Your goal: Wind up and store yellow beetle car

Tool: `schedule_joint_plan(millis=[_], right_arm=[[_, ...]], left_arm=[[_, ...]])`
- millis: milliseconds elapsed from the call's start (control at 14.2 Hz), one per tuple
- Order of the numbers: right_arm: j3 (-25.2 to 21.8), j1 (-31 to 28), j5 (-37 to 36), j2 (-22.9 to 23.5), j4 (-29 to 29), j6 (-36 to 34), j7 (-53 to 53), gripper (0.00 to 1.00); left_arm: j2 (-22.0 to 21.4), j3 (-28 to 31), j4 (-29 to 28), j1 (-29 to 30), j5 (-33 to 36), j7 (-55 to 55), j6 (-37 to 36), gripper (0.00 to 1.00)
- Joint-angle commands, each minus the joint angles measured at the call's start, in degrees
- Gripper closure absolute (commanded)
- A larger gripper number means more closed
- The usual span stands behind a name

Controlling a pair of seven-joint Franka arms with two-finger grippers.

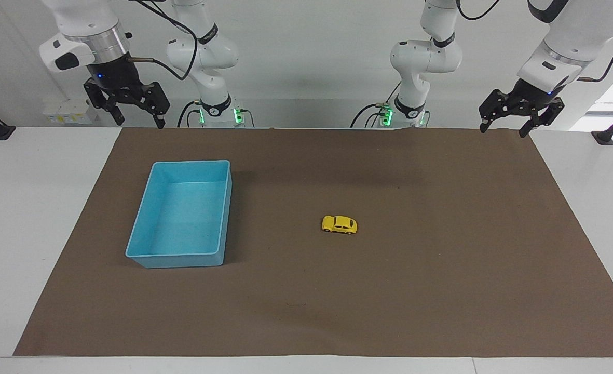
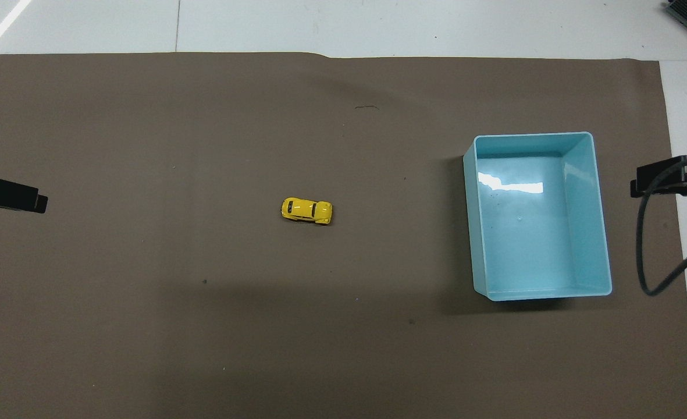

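Nothing of the task is seen to be done yet. The small bright yellow beetle-shaped toy car (image 1: 339,224) is found on its wheels on the brown paper mat (image 1: 441,291), out in the middle, well apart from both pincers and touched by neither. The winding is judged to be wholly ahead, and so is the storing.

The left gripper (image 1: 507,120) is held raised over the mat's left side, about halfway along it, its black fingers spread with nothing between them. The right gripper (image 1: 136,111) is held raised over the mat's right side, about halfway along it, fingers likewise parted and empty. Both arms are seen waiting.

The open light-blue rectangular plastic bin (image 1: 184,214) is set on the mat toward the right arm's end, closer to the right gripper than to the left, and about as far out on the table as that pincer. It is seen to be empty, so the car's resting place is judged to be ready.

Between the car and the left pincer only bare mat is seen; toward the right one stands the bin. The bin's walls are the one thing to be cleared when the car is carried over.
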Motion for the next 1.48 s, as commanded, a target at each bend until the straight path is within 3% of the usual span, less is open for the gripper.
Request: schedule_joint_plan(millis=[0,776,1411], right_arm=[[0.27,-0.93,1.35,0.73,1.15,0.35,0.35,0.0],[0.27,-0.75,1.43,0.11,0.63,1.75,0.96,0.0],[0.27,-0.75,1.43,0.02,0.54,1.67,0.61,0.0]], left_arm=[[-1.26,-0.28,-1.05,0.18,0.61,0.1,-0.69,0.0],[-0.2,-0.36,-1.05,-0.34,0.17,-1.13,0.36,0.0],[2.35,-1.24,-0.35,-1.31,-2.11,11.24,0.98,0.0]])
